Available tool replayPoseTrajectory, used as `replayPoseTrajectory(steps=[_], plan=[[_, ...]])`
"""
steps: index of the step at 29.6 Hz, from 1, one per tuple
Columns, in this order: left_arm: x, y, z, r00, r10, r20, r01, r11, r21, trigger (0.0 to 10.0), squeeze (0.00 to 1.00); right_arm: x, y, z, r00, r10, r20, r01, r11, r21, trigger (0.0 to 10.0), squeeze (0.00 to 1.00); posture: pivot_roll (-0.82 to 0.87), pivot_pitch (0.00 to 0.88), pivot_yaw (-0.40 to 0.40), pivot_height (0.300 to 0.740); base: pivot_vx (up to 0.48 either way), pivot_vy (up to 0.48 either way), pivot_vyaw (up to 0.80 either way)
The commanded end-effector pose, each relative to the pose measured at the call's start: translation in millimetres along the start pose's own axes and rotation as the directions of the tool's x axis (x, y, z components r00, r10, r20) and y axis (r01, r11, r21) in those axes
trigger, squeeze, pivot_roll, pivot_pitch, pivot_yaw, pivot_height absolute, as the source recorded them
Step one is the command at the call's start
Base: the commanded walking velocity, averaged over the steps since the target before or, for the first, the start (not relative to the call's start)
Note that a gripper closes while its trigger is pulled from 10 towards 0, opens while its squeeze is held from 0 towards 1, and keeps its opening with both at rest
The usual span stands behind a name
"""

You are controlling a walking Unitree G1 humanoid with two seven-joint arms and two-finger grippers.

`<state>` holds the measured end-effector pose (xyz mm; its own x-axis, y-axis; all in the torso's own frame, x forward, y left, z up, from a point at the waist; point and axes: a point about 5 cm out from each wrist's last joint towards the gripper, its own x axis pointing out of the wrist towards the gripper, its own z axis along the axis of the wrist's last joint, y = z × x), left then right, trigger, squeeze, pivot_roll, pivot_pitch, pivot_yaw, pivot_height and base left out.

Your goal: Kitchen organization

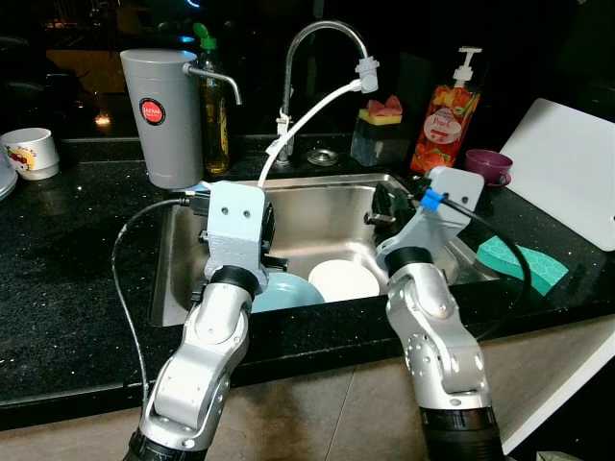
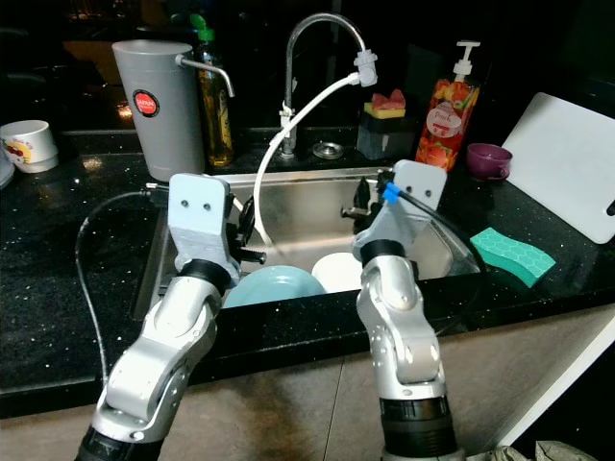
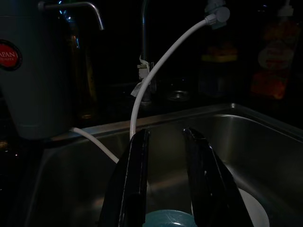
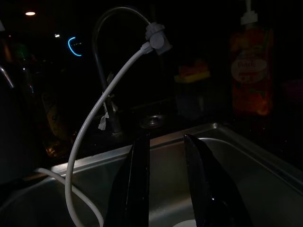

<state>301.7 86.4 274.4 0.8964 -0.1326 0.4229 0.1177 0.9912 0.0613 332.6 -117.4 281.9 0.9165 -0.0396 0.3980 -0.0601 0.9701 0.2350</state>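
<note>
Steel sink (image 1: 327, 206) holding blue bowl (image 1: 286, 290), white plate (image 1: 344, 280)

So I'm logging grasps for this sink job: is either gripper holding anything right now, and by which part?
Nothing is held. The left gripper and right gripper both hang open over the sink, above the blue bowl and white plate.

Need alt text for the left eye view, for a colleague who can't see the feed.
Both arms reach over a steel sink holding a blue bowl and a white plate, left gripper above the bowl. Behind stand a faucet with white hose, grey dispenser and soap bottle.
</note>
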Motion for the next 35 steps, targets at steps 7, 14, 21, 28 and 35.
replayPoseTrajectory(steps=[7, 14, 21, 28, 35], plan=[[-0.3, -4.7, -2.1, 1.0, -0.008, -0.005, 0.008, 1.0, 0.001, 10.0, 0.0, -2.3, 2.0, 3.0, 1.0, 0.005, 0.004, -0.005, 1.0, -0.006, 10.0, 0.0, 0.13, 0.094, -0.075, 0.74, 0.0, 0.0, 0.0], [0.2, -6.6, -1.9, 1.0, -0.011, -0.006, 0.011, 1.0, -0.007, 10.0, 0.0, -1.8, 1.3, 4.4, 1.0, -0.001, 0.009, 0.001, 1.0, -0.006, 10.0, 0.0, 0.12, 0.091, -0.07, 0.74, 0.0, 0.0, 0.0], [-1.8, -7.4, -3.1, 1.0, -0.005, -0.013, 0.005, 1.0, -0.013, 10.0, 0.0, -1.4, 1.2, 5.2, 1.0, 0.009, 0.012, -0.009, 1.0, -0.018, 10.0, 0.0, 0.13, 0.092, -0.069, 0.74, 0.0, 0.0, 0.0], [-1.7, -7.7, -3.6, 1.0, -0.007, -0.015, 0.007, 1.0, -0.014, 10.0, 0.0, 3.5, -9.4, 10.6, 0.999, -0.024, 0.032, 0.025, 0.999, -0.032, 10.0, 0.0, 0.12, 0.089, -0.069, 0.74, 0.0, 0.0, 0.0], [-0.1, -5.4, -4.1, 1.0, 0.004, -0.012, -0.004, 1.0, -0.008, 10.0, 0.0, -1.3, -4.1, 5.0, 1.0, -0.007, 0.006, 0.007, 1.0, -0.024, 10.0, 0.0, 0.12, 0.09, -0.073, 0.74, 0.0, 0.0, 0.0]])
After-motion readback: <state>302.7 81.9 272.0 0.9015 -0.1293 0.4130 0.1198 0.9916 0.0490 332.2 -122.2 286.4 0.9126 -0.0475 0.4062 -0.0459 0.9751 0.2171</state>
